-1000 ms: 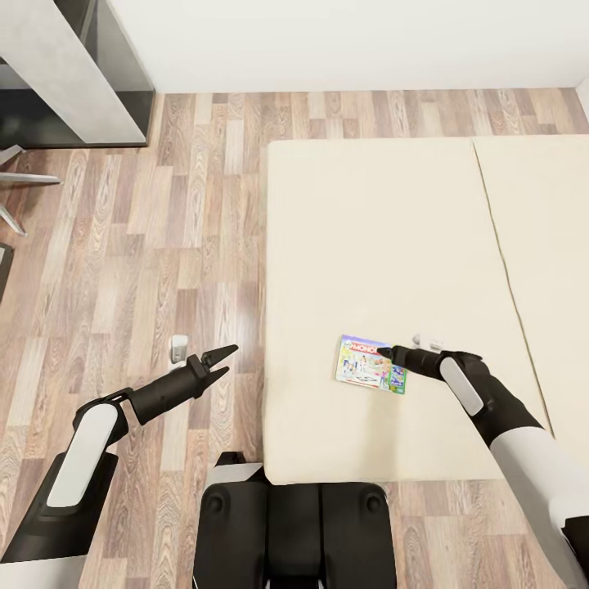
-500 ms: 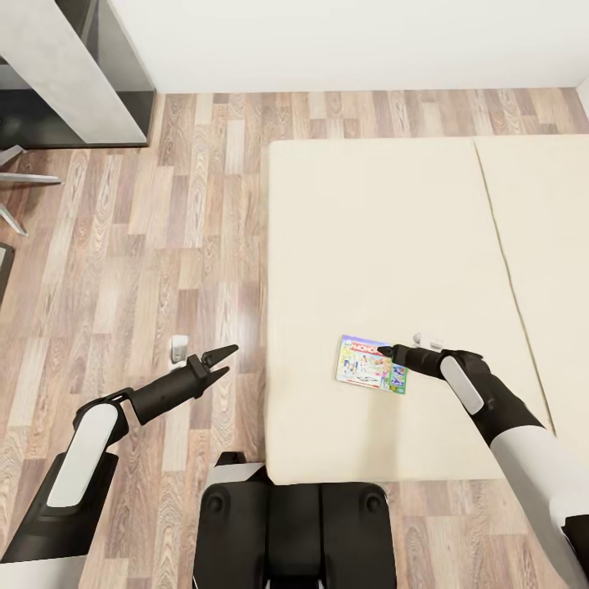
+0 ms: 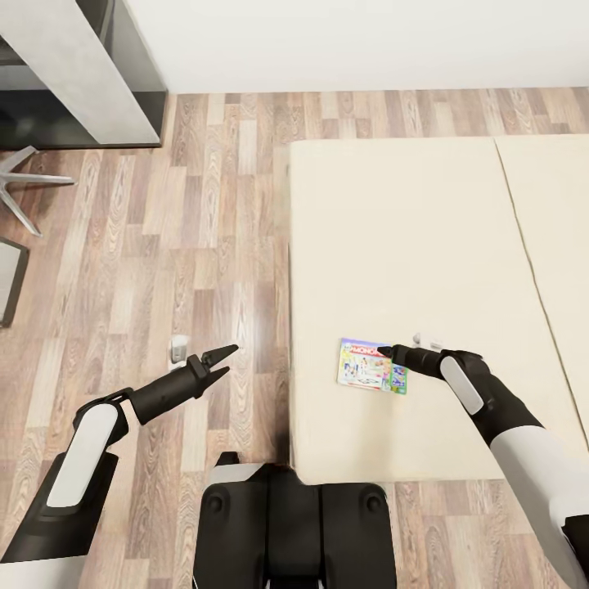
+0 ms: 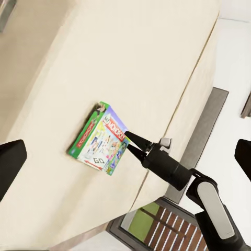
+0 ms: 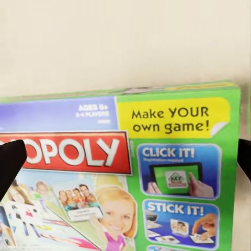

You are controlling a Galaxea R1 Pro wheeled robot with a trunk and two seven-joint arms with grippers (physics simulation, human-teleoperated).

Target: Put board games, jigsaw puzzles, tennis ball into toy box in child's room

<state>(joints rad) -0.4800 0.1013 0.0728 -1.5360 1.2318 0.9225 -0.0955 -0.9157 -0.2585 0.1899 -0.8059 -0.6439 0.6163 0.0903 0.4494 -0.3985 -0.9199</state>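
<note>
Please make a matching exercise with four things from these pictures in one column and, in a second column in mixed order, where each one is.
Things:
1. green and white Monopoly board game box
2. black right gripper
3. black left gripper
4. grey star-shaped chair base

Places:
A. over the wood-plank floor, beside the bed
B. lying flat on the beige mattress
C. on the floor at the far left, near the grey desk
D. at the far right corner of the game box

Pairs: 1-B, 2-D, 3-A, 4-C

I am reading on the Monopoly box [image 5: 120,172] a red banner "OPOLY", "AGES 8+", "Make YOUR own game!", "CLICK IT!", "STICK IT!"; the left wrist view is showing "GO"
</note>
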